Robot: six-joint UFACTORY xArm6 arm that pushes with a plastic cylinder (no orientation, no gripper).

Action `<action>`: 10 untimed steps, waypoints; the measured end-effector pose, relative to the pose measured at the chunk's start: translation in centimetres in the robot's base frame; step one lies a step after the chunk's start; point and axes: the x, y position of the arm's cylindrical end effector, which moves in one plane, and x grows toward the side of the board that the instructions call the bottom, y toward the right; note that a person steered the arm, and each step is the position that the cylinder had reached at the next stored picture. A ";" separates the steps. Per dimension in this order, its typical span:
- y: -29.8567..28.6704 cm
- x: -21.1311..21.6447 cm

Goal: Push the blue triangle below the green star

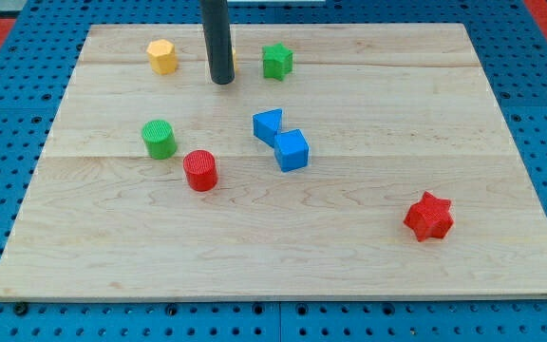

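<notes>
We had no gripper to open or close, only a straight dark rod whose lower end, my tip (221,82), stood on the pale wooden board (368,275) near its top edge, touching no block. The small green plastic star (276,61) sat just beside my tip at about 2 o'clock from it, and the yellow hexagonal plastic block (162,56) lay at roughly 10 o'clock from my tip. The blue plastic triangle (268,125), the block we had to move, lay near the board's middle, at about 5 o'clock from my tip and almost at 6 o'clock from the star, though with a clear gap between them. The blue plastic cube (292,150) touched the triangle on its 5 o'clock side, and that contact was our main worry: we judged that any push begun from beyond the cube would carry both blocks together. A push aimed toward 12 o'clock could also overrun and knock the star out of place, spoiling the reference itself. Because the triangle's faces were slanted, an off-centre touch would probably spin it rather than slide it. The green ribbed plastic cylinder (160,139) and the red ribbed plastic cylinder (200,170) stood at 8 o'clock from the triangle, clear of any likely path, and the red plastic star (429,216) lay well apart at 4 o'clock.
</notes>
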 end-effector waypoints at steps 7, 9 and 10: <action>7.6 11.3; 7.2 9.6; -0.5 9.9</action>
